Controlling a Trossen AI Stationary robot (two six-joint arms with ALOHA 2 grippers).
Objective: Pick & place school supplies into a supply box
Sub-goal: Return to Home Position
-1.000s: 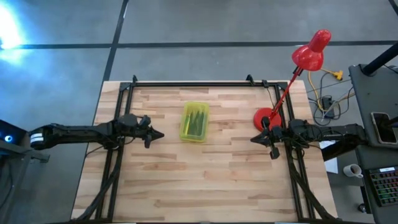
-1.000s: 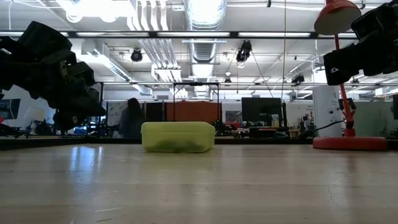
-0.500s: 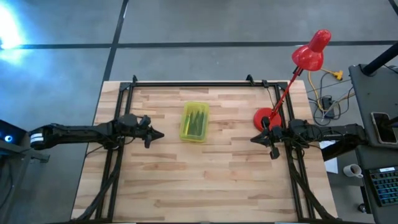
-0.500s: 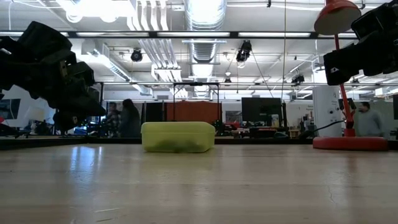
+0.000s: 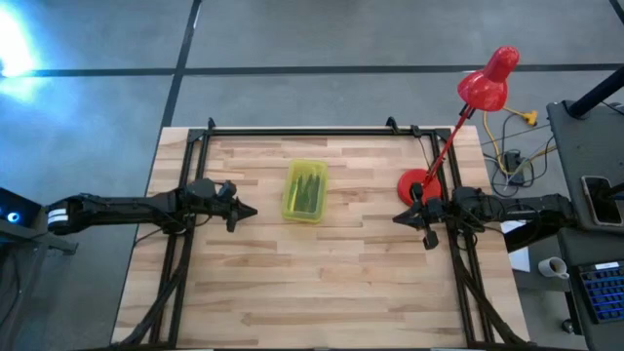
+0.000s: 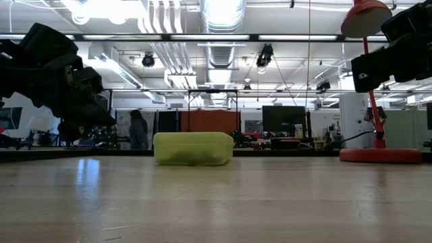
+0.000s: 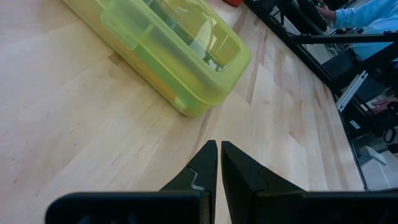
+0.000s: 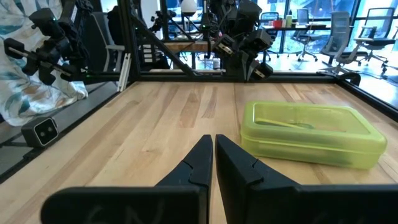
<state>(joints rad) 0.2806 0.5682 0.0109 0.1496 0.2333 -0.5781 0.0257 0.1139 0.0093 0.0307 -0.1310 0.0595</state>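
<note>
The supply box point(image 5: 305, 190) is a translucent yellow-green case with its lid down, resting flat on the table's far middle; it also shows in the low view point(image 6: 193, 148), the left wrist view point(image 7: 168, 53) and the right wrist view point(image 8: 311, 134). Dark and green supplies show faintly through its lid. No supplies lie loose on the table. My left gripper point(image 5: 252, 211) hovers shut, left of the box, above the table; its fingertips point(image 7: 219, 149) touch nothing. My right gripper point(image 5: 398, 218) hovers shut, right of the box; its fingertips point(image 8: 213, 142) touch nothing.
A red desk lamp stands by its round base point(image 5: 417, 183) on the table's right side, just beyond my right gripper, its head point(image 5: 487, 80) leaning past the far edge. Bare wood lies between the box and both grippers and across the table's near half point(image 5: 312, 283).
</note>
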